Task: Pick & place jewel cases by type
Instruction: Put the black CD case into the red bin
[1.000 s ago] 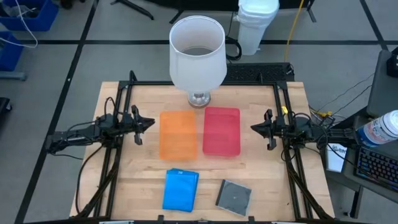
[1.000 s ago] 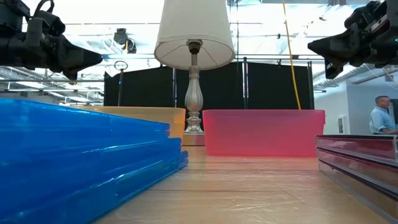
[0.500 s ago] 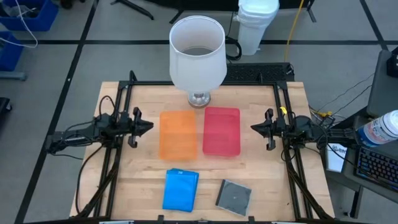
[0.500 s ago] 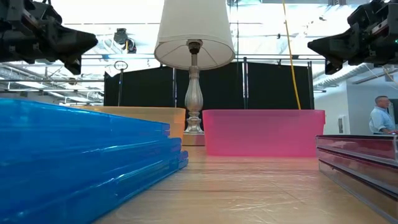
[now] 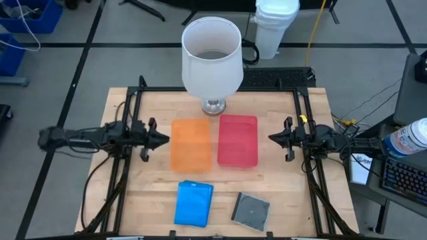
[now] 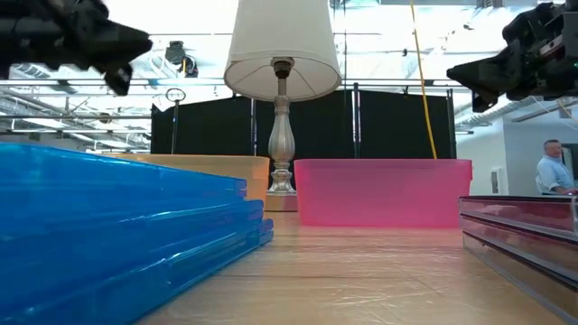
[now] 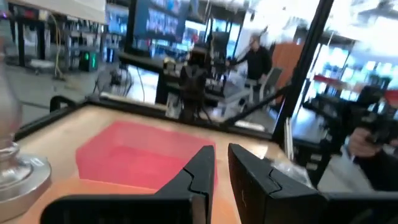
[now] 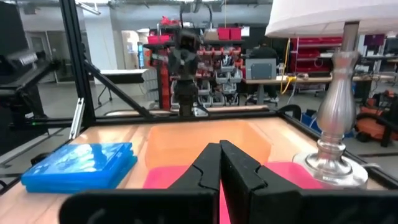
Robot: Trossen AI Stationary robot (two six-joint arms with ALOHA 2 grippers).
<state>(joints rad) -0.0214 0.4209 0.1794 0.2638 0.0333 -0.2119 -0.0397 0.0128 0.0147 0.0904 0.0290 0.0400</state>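
Table (image 5: pixel 153 190): wood top, everything laid out along the centre line so both arms can reach it.

Lamp (image 5: pixel 211 57) at 12 o'clock, back edge. Looks like a light source or clutter, not part of the sort.

2 trays mid-table, side by side with a small gap: orange tray (image 5: pixel 191 144) toward 9 o'clock, red tray (image 5: pixel 238 140) toward 3 o'clock. Both look empty. My read: 1 tray per case type, 1 in front of each arm.

Jewel cases sit at the front edge, nothing sorted yet. Blue stack (image 5: pixel 193 203) at about 7 o'clock, below the orange tray; the low view shows at least 3 blue cases piled. Dark grey stack (image 5: pixel 251 211) at about 5 o'clock, below the red tray, turned slightly off-square. The 2 stacks are apart and pre-grouped by colour, so each likely goes to the tray behind it.

Left gripper (image 5: pixel 164 139) at 9 o'clock, just beside the orange tray's outer edge, raised off the table. Fingers nearly together with a thin gap, holding nothing.

Right gripper (image 5: pixel 272 137) at 3 o'clock, near the red tray's outer edge, also raised. Fingers clenched tight, empty.

Both point inward, the left moving, the right still.
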